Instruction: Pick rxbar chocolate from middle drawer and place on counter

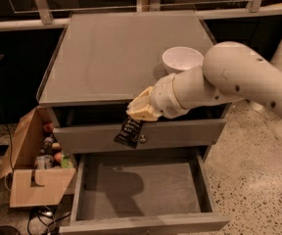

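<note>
My gripper [137, 115] hangs in front of the cabinet, above the open middle drawer [140, 190], shut on the rxbar chocolate [129, 132]. The black wrapper dangles below the fingers, level with the drawer front above the open one. The drawer's grey floor is bare apart from the arm's shadow. The counter [116, 53] lies just behind the gripper, at about the height of its fingers.
A white bowl [182, 59] stands on the counter's right side, right behind my arm. An open cardboard box [33, 175] with bottles and cans sits on the floor left of the cabinet. Speckled floor lies to the right.
</note>
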Robot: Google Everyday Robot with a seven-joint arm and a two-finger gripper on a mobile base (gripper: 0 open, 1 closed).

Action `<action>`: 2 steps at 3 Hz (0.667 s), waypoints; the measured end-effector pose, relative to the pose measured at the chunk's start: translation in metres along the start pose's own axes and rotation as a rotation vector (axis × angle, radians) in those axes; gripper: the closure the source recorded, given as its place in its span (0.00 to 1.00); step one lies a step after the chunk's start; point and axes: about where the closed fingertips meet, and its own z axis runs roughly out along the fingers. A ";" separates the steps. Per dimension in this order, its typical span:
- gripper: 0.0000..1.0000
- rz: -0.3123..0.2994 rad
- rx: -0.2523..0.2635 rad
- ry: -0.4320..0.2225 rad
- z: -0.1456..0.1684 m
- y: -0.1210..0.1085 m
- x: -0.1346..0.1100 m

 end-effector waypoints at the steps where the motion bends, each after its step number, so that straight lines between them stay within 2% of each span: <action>1: 1.00 -0.054 0.003 -0.051 -0.013 -0.010 -0.036; 2: 1.00 -0.057 0.007 -0.054 -0.015 -0.012 -0.039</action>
